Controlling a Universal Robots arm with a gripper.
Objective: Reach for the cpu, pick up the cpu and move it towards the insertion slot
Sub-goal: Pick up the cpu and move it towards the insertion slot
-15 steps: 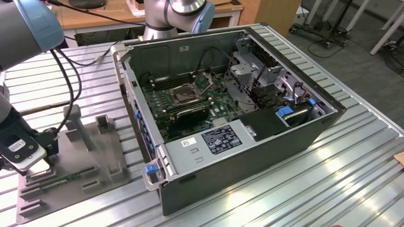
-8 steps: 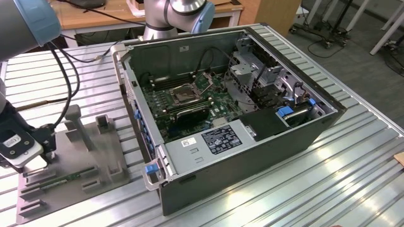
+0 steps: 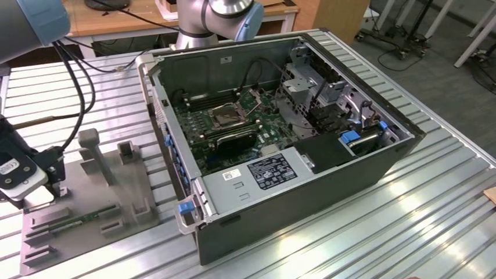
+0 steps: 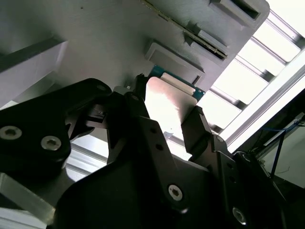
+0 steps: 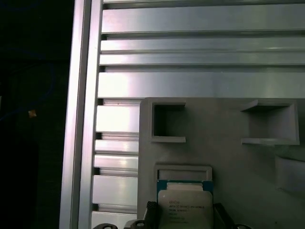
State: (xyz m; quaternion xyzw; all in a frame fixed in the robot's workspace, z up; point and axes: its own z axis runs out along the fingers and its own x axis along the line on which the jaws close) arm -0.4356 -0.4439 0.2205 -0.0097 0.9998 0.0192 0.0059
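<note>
Gripper (image 4: 167, 109) is clamped on the cpu (image 5: 185, 204), dark fingers (image 4: 198, 125) pressed against two opposite edges, silvery face showing between them in both wrist views. The cpu sits right at its shallow recess, near the edge of the grey fixture plate (image 3: 116, 186), on the exterior view's left side of the bench (image 3: 403, 232). The insertion slot (image 3: 229, 117) lies well apart, inside the open computer case (image 3: 310, 192) mid-bench.

cpu (image 5: 185, 205) — on fixture plate (image 3: 85, 195); computer case (image 3: 310, 200) — the exterior view's right of plate
</note>
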